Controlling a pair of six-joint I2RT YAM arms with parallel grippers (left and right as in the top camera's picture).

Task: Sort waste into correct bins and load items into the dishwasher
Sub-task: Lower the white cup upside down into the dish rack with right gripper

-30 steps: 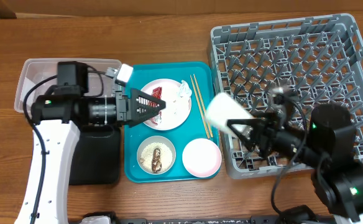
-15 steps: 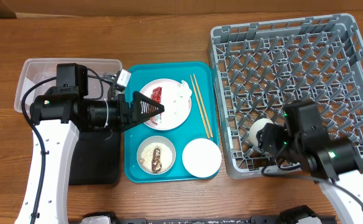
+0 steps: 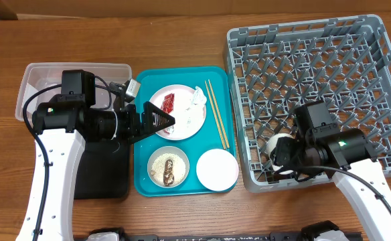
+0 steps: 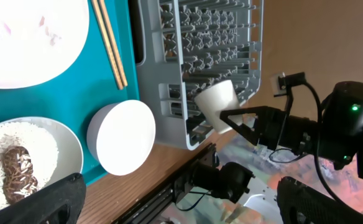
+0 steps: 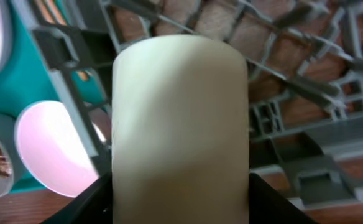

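Nearest, on teal rectangular plastic tray (image 3: 143, 187): pale pinkish-white bowl (image 3: 150, 167) with white rice grains (image 3: 161, 161) and brown food lump (image 3: 169, 173), second pale bowl (image 3: 217, 169) just beside it. Holding small white cup (image 5: 180, 118) in right claw (image 3: 280, 152), part-closed around it, at near-left corner of large grey plastic dish rack (image 3: 383, 67); can't tell if seated on pegs. Flat black tray (image 3: 105, 177) left of teal one, partly under left arm. Further back: left claw (image 3: 163, 120) spread wide, gripping nothing, hovering at left edge of round white plate (image 3: 189, 119), right by crinkled red snack wrapper (image 3: 167, 104). Crumpled white tissue (image 3: 197, 98) on plate's far edge, two thin wooden chopsticks (image 3: 215, 117) just beside plate. Clear plastic tub (image 3: 28, 73) far left. Early stage, by the look: cup going in now, no waste seen in either bin, wrapper probably next; plate, bowls, chopsticks not loaded.
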